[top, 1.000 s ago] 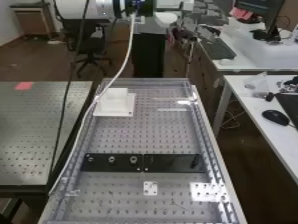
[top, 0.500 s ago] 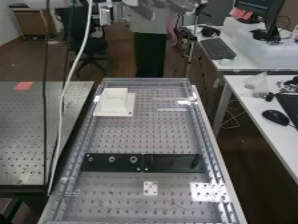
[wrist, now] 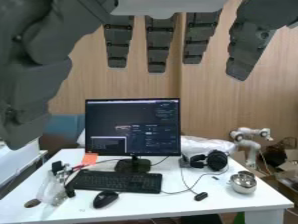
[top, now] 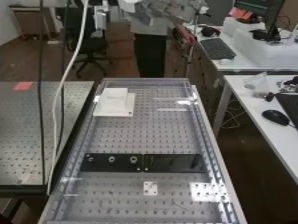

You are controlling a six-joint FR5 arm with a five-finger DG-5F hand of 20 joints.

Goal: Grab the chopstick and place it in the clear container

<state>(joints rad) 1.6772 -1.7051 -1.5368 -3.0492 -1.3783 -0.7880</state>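
Observation:
In the high view the hand (top: 166,9) is at the top edge, beyond the bench's far end and well away from its surface. Straight, spread fingers of the hand (wrist: 157,45) hang in the wrist view, holding nothing, with the thumb at one side. Two thin pale strips (top: 174,109) lie crosswise on the far right part of the bench; I cannot tell whether either is the chopstick. A clear-walled frame (top: 145,80) runs along the bench's edges; whether it is the clear container is unclear.
A white block (top: 114,102) stands at the far left of the perforated bench. Black plates (top: 173,163) with knobs cross its middle. A side desk (top: 239,92) is at the right; the wrist view faces a monitor (wrist: 132,127) and keyboard (wrist: 118,181).
The arm has pulled up and back at the top of the high view, the hand shifting leftward with it. The white cable and dark cables have swung left, off the bench's far part.

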